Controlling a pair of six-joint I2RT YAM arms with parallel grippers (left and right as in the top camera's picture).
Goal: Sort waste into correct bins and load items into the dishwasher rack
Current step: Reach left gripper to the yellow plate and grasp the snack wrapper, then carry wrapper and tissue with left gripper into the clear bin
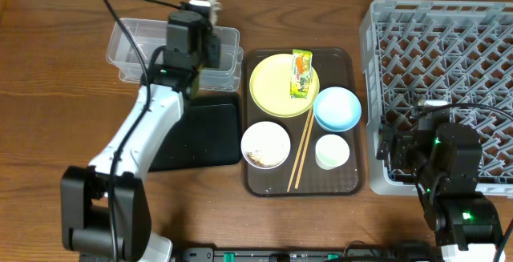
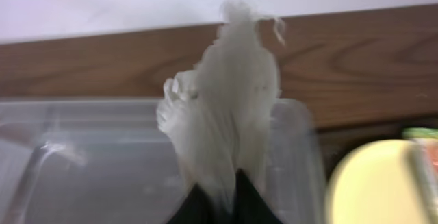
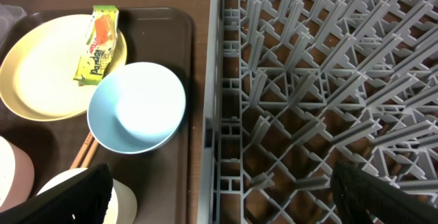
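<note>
My left gripper (image 1: 204, 18) is shut on the crumpled white scrap (image 1: 213, 6) and holds it above the far right end of the clear tub (image 1: 128, 50). In the left wrist view the scrap (image 2: 226, 107) stands up from the fingertips (image 2: 220, 196) over the tub (image 2: 82, 162). The black tray (image 1: 204, 130) lies in front of the tub. My right gripper (image 1: 401, 138) is open and empty over the near left edge of the grey rack (image 1: 441, 46), and its fingers straddle that edge (image 3: 226, 196). The snack wrapper (image 1: 301, 74) lies on the yellow plate (image 1: 276, 90).
The brown serving tray (image 1: 353, 182) holds the plate, the light blue bowl (image 1: 337, 108), the white bowl (image 1: 265, 146) with crumbs, the pale cup (image 1: 332, 151) and the chopsticks (image 1: 302, 150). The right wrist view shows the bowl (image 3: 137, 107), wrapper (image 3: 99, 42) and rack (image 3: 328, 80).
</note>
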